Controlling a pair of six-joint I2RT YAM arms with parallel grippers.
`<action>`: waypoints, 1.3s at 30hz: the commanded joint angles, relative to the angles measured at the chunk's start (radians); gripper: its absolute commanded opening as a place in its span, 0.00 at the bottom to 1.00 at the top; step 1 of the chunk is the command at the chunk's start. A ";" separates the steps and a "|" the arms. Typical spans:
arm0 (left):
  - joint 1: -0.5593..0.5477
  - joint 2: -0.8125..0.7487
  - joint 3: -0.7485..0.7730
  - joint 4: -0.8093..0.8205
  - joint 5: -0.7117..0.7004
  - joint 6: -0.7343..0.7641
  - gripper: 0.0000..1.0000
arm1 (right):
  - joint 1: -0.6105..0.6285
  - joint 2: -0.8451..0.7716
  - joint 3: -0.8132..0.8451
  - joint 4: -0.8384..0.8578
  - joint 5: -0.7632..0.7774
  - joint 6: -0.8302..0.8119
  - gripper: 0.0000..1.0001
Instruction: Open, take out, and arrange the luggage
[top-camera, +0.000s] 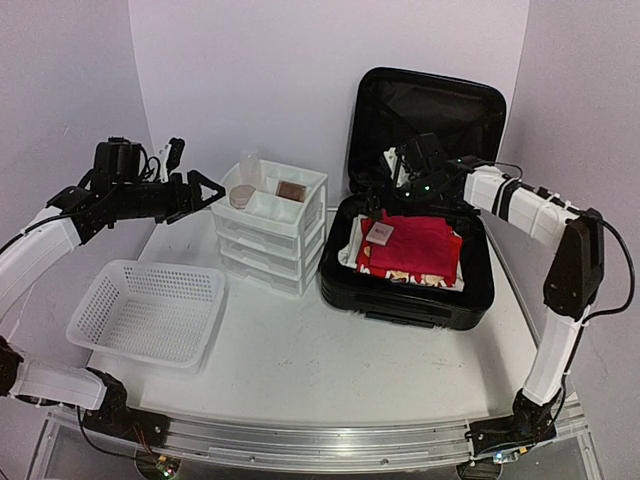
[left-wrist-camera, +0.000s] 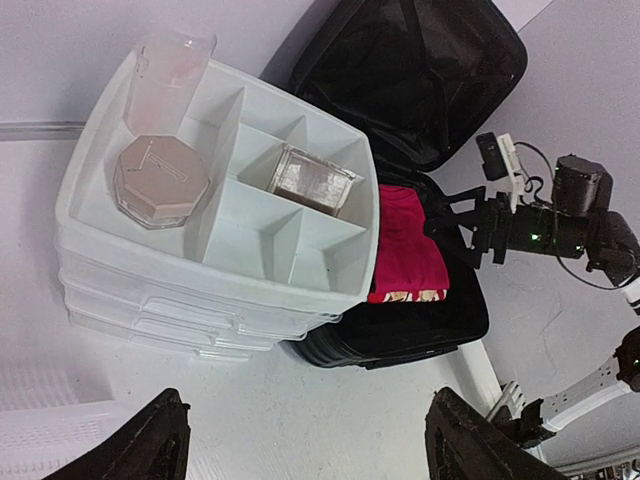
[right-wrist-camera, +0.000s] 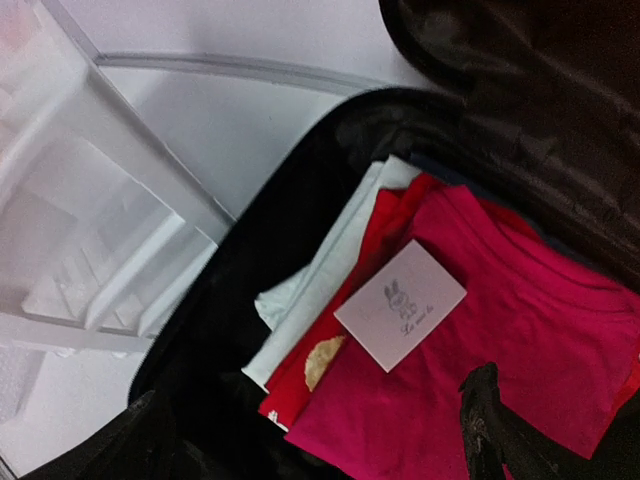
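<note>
The luggage (top-camera: 400, 295) is sitting open on the right of the table (top-camera: 300, 370), lid (top-camera: 430, 105) up, just beside the drawer unit (top-camera: 270, 230). Right gripper (top-camera: 398, 172) is hovering at its back edge, jaws spread, gripping nothing; left gripper (top-camera: 208, 190) is the same. I'd be going for the red shirt (top-camera: 415, 245) at its folded edge, minding the loose card (top-camera: 380, 233). Whatever's lying under the shirts isn't showing.

White mesh basket (top-camera: 150, 315) beside small white drawer unit (top-camera: 265, 255) on table (top-camera: 350, 370)
</note>
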 joint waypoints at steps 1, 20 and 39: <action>-0.002 -0.005 0.028 0.071 0.036 -0.028 0.82 | 0.000 0.036 0.000 0.007 0.001 -0.124 0.98; -0.003 0.015 0.021 0.093 0.058 -0.064 0.81 | 0.019 0.405 0.342 -0.155 0.415 0.257 0.98; -0.001 -0.006 -0.008 0.099 0.055 -0.048 0.82 | 0.078 0.562 0.536 -0.215 0.586 0.230 0.85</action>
